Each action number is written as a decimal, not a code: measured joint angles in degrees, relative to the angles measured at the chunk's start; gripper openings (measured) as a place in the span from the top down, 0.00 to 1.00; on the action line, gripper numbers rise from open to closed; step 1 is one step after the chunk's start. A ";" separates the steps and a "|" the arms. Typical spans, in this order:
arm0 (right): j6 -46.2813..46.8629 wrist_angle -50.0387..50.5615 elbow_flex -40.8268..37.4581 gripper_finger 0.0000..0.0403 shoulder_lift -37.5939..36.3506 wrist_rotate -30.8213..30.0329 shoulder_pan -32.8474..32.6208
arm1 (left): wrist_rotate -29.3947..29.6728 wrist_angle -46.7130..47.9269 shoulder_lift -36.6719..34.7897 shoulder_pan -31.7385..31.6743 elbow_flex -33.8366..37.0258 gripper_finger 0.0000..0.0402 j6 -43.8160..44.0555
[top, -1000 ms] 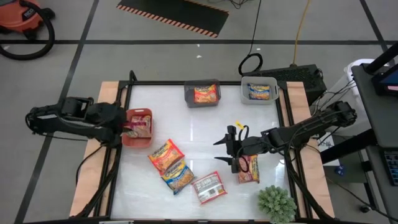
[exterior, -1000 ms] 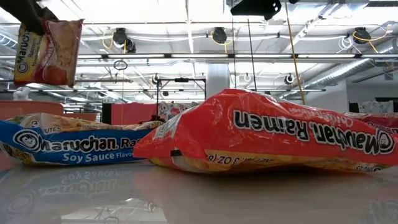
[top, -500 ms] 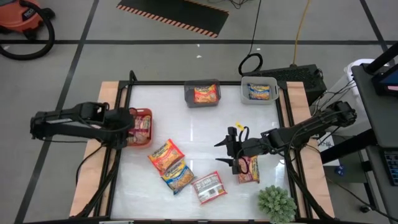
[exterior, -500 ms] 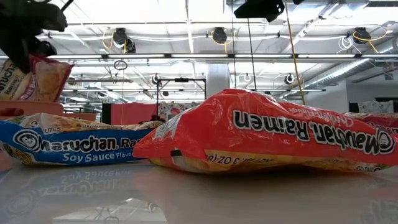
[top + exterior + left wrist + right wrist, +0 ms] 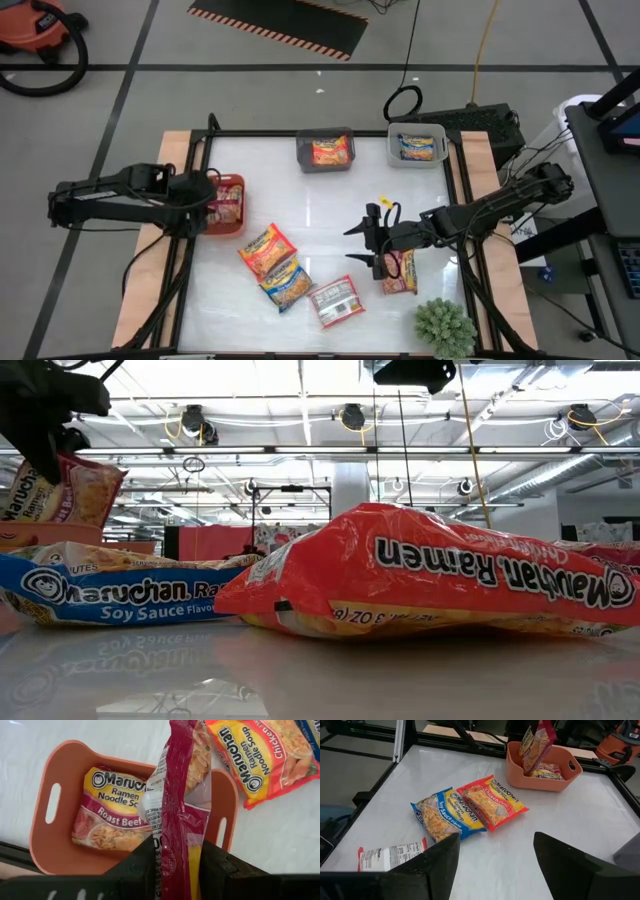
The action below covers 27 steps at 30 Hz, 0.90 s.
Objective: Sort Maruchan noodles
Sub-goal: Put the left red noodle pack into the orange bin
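Lowered since a second ago, our left tool [image 5: 175, 865] pinches a pinkish noodle packet [image 5: 180, 795] over the orange bin [image 5: 224, 205], frame's middle left; we should release low. Right tool [image 5: 375, 245] waits wide.

The packet lying in the orange bin [image 5: 60, 800] reads "Maruchan Ramen Noodle Soup, Roast Beef" [image 5: 117, 805]. Just beside the bin on the worktop, a red-trimmed packet [image 5: 260, 760] reads "Maruchan Ramen Noodle Soup, Chicken". In the low view another red packet shows "Maruchan Ramen" upside down, and the blue one [image 5: 120, 600] beside it reads "Maruchan Ra…, Soy Sauce Flavor".
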<state>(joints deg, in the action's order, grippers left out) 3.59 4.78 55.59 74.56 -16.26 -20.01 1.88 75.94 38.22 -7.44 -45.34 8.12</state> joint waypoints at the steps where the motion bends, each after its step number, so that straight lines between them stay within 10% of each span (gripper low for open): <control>1: 0.17 0.00 0.00 0.39 0.00 0.01 0.00 | 0.07 0.00 0.00 0.00 0.00 0.73 0.00; 27: 0.27 -0.20 0.02 0.39 0.02 0.05 -0.02 | 11.14 1.07 1.38 0.01 0.00 0.43 6.22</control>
<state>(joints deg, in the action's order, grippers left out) 3.86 4.58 55.61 74.59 -16.21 -20.03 13.02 77.01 39.60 -7.43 -45.34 14.34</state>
